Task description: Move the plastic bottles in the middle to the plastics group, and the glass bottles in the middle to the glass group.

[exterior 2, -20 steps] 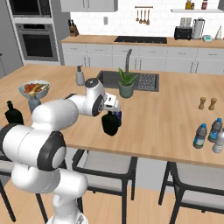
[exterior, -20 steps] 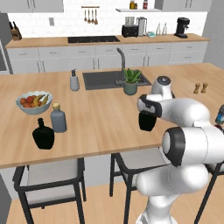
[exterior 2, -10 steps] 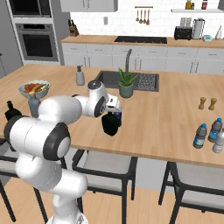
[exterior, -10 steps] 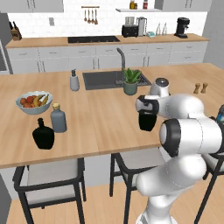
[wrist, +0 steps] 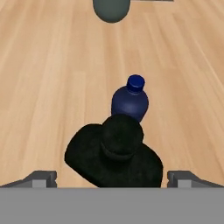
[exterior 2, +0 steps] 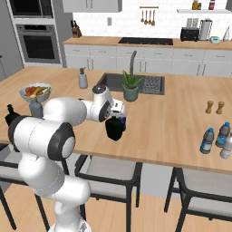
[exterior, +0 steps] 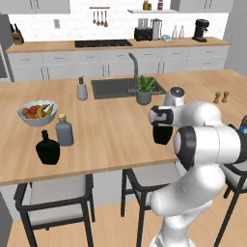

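Observation:
A glossy black glass bottle [exterior: 163, 135] [exterior 2: 114, 128] stands near the island's front edge. My gripper [exterior: 161, 117] [exterior 2: 118, 110] hovers right over it, open. From above, its stoppered top [wrist: 120, 136] sits between my two fingertips [wrist: 42, 178], which do not touch it. A short dark blue plastic bottle [wrist: 130, 101] [exterior 2: 123, 121] stands just behind it. The plastics group [exterior 2: 217, 139] [exterior: 244, 123] is far right. The glass group, a round black flask [exterior: 47, 149] [exterior 2: 9, 113] and a grey-blue corked bottle [exterior: 63, 130] [exterior 2: 35, 108], is far left.
A potted plant [exterior: 144, 90] [exterior 2: 130, 87] [wrist: 111, 8] stands beside the sink [exterior: 114, 88]. A fruit bowl [exterior: 37, 112] and a soap dispenser [exterior: 82, 89] are on the left, two shakers [exterior 2: 214, 107] on the right. Stools [exterior: 53, 197] line the island's front.
The gripper stays open over the black bottle with barely any shift. The arm's elbow has swung a little. No bottle has moved.

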Controlling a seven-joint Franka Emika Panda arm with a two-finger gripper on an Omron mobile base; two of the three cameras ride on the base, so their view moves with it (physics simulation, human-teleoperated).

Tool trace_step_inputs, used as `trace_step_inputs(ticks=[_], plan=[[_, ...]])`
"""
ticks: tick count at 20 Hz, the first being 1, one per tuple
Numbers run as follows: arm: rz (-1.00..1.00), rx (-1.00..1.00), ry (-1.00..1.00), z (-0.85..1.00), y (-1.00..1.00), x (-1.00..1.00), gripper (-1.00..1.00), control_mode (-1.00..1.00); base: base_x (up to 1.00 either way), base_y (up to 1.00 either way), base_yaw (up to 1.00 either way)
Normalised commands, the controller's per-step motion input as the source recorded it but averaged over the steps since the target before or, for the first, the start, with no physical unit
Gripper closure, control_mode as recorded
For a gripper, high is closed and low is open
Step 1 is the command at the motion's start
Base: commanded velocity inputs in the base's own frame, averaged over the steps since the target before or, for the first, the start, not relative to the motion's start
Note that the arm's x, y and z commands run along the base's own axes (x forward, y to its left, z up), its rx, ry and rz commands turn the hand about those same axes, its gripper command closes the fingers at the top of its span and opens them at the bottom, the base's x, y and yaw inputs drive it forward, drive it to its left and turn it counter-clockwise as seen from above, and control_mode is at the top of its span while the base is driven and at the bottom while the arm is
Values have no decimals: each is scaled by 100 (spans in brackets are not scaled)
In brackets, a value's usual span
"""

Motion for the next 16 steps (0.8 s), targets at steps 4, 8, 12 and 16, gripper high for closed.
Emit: trace_step_inputs(ticks=[4, 8, 12, 16], plan=[[0, 0, 0, -22, 0, 11, -100, -100, 0, 0, 0], [0, 0, 0, -2, 0, 15, -100, -100, 0, 0, 0], [0, 1, 0, 0, -4, 23, -100, -100, 0, 0, 0], [0, 1, 0, -1, -6, 11, -100, -100, 0, 0, 0]])
